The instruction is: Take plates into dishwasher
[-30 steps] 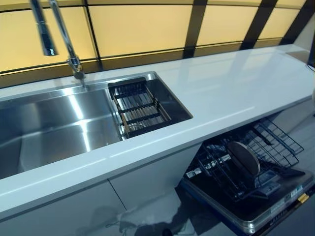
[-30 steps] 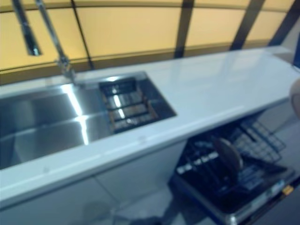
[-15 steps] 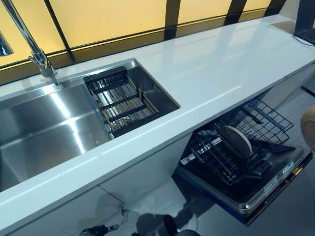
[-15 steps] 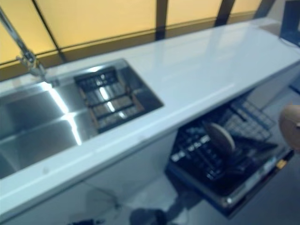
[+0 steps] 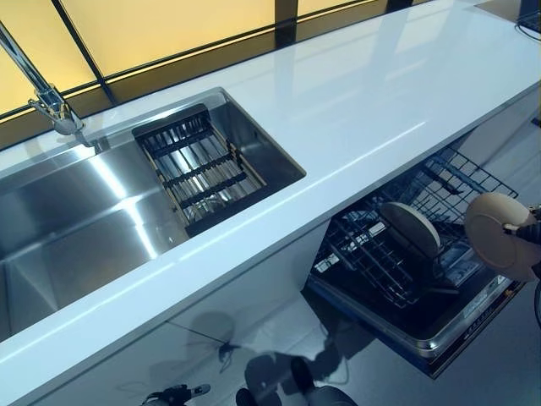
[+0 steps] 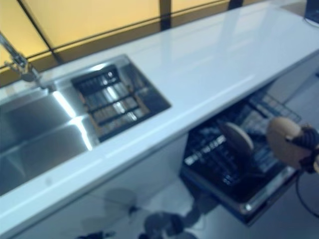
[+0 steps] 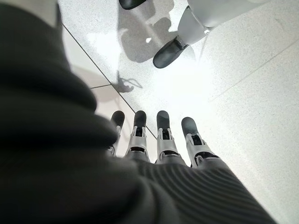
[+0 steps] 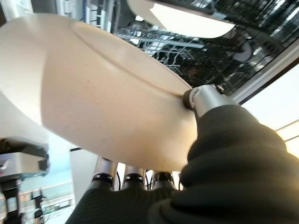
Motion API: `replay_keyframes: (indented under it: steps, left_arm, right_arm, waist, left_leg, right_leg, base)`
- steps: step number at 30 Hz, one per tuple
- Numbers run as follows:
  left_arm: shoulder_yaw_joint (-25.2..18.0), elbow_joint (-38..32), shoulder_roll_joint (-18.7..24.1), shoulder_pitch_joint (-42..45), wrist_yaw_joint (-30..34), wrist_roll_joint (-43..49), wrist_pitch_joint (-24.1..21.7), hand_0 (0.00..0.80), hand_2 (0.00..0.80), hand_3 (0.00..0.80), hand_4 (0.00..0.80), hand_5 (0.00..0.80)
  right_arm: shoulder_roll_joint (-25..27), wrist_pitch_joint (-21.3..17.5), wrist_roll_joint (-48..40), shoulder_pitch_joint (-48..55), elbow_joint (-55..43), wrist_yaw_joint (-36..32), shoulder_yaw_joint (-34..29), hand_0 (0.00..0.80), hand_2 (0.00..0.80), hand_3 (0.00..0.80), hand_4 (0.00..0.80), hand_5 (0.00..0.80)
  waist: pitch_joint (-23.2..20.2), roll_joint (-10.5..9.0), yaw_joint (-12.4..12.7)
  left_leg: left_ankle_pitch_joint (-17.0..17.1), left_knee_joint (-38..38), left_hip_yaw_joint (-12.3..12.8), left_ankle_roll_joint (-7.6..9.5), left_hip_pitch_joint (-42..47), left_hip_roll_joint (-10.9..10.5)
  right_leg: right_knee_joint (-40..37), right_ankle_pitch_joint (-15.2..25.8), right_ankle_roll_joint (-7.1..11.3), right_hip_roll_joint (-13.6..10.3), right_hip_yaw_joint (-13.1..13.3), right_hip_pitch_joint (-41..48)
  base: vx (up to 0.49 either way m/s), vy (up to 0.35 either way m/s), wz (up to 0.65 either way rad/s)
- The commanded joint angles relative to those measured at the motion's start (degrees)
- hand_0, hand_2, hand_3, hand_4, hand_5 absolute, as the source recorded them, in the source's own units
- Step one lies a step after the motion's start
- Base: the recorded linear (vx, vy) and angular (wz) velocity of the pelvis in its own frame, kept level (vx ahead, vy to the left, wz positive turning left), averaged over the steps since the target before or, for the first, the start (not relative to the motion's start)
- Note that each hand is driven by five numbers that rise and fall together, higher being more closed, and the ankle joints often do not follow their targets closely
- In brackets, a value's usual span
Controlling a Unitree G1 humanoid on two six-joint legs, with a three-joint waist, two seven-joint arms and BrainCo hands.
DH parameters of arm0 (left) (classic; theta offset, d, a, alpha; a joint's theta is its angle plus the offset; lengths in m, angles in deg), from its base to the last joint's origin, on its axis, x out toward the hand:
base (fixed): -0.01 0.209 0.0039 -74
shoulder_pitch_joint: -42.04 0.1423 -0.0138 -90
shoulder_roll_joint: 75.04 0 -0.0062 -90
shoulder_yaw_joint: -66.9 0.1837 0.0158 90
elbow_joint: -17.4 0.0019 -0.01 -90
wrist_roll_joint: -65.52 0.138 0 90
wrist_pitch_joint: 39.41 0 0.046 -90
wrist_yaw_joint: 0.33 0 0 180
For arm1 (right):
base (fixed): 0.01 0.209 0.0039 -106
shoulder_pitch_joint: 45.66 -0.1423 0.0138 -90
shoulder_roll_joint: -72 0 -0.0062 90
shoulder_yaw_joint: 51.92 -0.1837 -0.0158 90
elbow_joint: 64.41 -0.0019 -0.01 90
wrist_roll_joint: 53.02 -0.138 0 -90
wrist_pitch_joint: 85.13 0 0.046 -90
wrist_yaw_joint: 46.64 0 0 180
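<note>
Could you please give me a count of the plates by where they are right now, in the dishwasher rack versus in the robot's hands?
Plates standing in the dishwasher rack: 1, the racked plate
Plates in the right hand: 1, the held plate, pinched at its rim above the open dishwasher
Plates in the left hand: 0, its fingers are straight over the floor
Total plates: 2

A dishwasher rack (image 5: pixel 397 254) holds one beige plate (image 5: pixel 412 228) upright.

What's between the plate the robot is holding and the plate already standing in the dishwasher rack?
Only bare rack wires separate the held plate from the racked plate, seen in the left eye view.
</note>
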Motion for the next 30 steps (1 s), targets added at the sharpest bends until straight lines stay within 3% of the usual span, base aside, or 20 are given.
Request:
replay_keyframes:
  steps: [1,22,30]
  left_arm:
    - [-0.9,2.8,0.2,-0.6,-0.6,0.4,-0.5,0.0,0.0,0.0,0.0,0.0]
    - [-1.5,2.4,-0.4,-1.5,-1.3,-0.8,-1.1,0.0,0.0,0.0,0.0,0.0]
    - [-1.8,2.6,-0.6,-0.8,-1.3,-0.6,-1.7,0.0,0.0,0.0,0.0,0.0]
  right_arm:
    - [-2.3,0.4,0.3,-2.0,-4.0,0.8,-3.7,0.8,0.8,0.8,0.8,0.8]
    - [-10.3,2.4,-0.1,-1.9,-12.2,-0.7,-0.5,0.8,0.8,0.8,0.8,0.8]
    - [-10.1,2.7,3.5,-3.2,-11.4,0.2,0.2,0.8,0.8,0.8,0.8,0.8]
  waist:
    - [-1.2,-1.07,0.9]
    - [0.0,-0.4,1.1]
    - [0.1,-0.38,2.0]
  left_leg:
    - [-6.9,0.3,-3.1,2.75,3.1,-2.5]
    - [-6.6,0.3,-3.2,2.44,3.0,-2.5]
    - [-6.0,0.3,-2.8,2.35,2.7,-2.5]
  right_leg:
    - [0.2,-2.0,2.02,3.1,-2.5,0.1]
    - [0.2,-2.4,1.69,3.1,-3.1,0.3]
    - [0.2,-1.9,1.31,3.0,-3.1,0.2]
  base:
    - [0.0,0.0,0.0]
    - [0.0,0.0,0.0]
    - [-0.014,-0.009,0.0]
